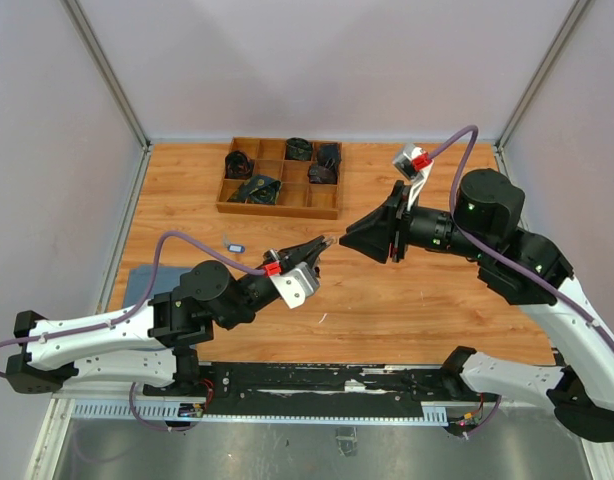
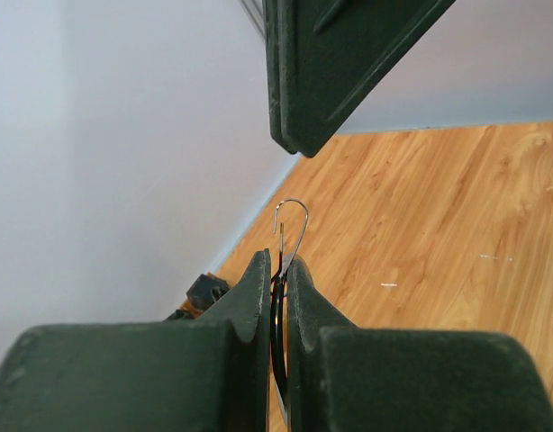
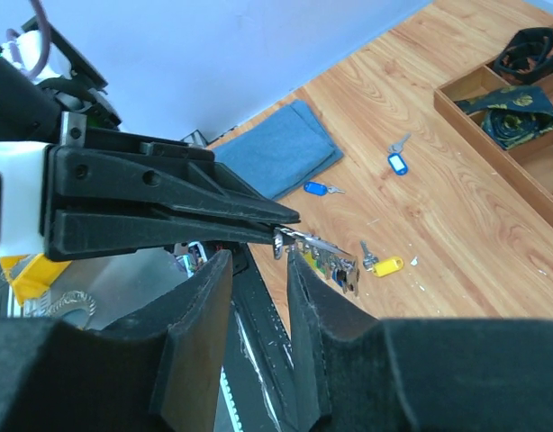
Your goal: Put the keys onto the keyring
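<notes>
Jaws of the left gripper (image 2: 276, 263) pinched on the keyring (image 2: 294, 216), open wire end poking just beyond the tips; right gripper (image 3: 258, 261) parted, seemingly empty. Keys (image 3: 385, 265) loose on the table (image 3: 439, 270) beneath both — not threaded. Risk: thin wire twisting or slipping in the pinch if nudged.

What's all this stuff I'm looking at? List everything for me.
ring: one, silver wire, pinched in the left claw
key bunch: count unclear, silver with some green, at the left claw's tip
yellow key: one, on the table
blue pieces: two, key or tag unclear, on the table near the cloth
cloth: one, blue, table's left edge
tray: one, wooden, far side, dark items inside
table: one, wood-look
left claw: black, shut
right claw: black, open, facing the left
</notes>
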### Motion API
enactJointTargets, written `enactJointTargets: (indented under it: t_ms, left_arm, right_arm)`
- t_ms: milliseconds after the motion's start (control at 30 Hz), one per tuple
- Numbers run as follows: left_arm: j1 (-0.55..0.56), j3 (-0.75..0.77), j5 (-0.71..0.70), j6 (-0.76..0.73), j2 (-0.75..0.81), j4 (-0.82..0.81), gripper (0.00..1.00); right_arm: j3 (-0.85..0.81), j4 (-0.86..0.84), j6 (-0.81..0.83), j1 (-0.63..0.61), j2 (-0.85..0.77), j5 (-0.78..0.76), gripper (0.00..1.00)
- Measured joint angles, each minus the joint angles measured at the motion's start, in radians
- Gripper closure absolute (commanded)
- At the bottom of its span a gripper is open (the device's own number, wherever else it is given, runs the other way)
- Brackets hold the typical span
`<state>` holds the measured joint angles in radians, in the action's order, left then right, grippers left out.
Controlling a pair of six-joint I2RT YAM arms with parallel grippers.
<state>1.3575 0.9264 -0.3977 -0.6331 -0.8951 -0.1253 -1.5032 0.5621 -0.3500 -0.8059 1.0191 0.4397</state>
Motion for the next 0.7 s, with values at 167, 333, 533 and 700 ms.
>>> enactJointTargets:
  t_ms: [167, 333, 533, 700]
  left_arm:
    - [0.0, 0.0, -0.007, -0.003, -0.006, 0.0, 1.0]
    - [0.0, 0.0, -0.01, -0.004, -0.006, 0.0, 0.99]
    - [0.0, 0.0, -0.013, -0.011, -0.008, 0.0, 0.99]
    - [0.0, 0.0, -0.013, -0.015, -0.011, 0.0, 0.99]
  right_arm:
    - [0.0, 0.003, 0.004, 0.0, 0.026, -0.006, 0.7]
    - [0.0, 0.005, 0.004, 0.003, 0.056, -0.002, 0.73]
    - [0.0, 0.005, 0.003, 0.003, 0.06, 0.01, 0.78]
    - [0.0, 0.005, 0.003, 0.003, 0.061, 0.024, 0.74]
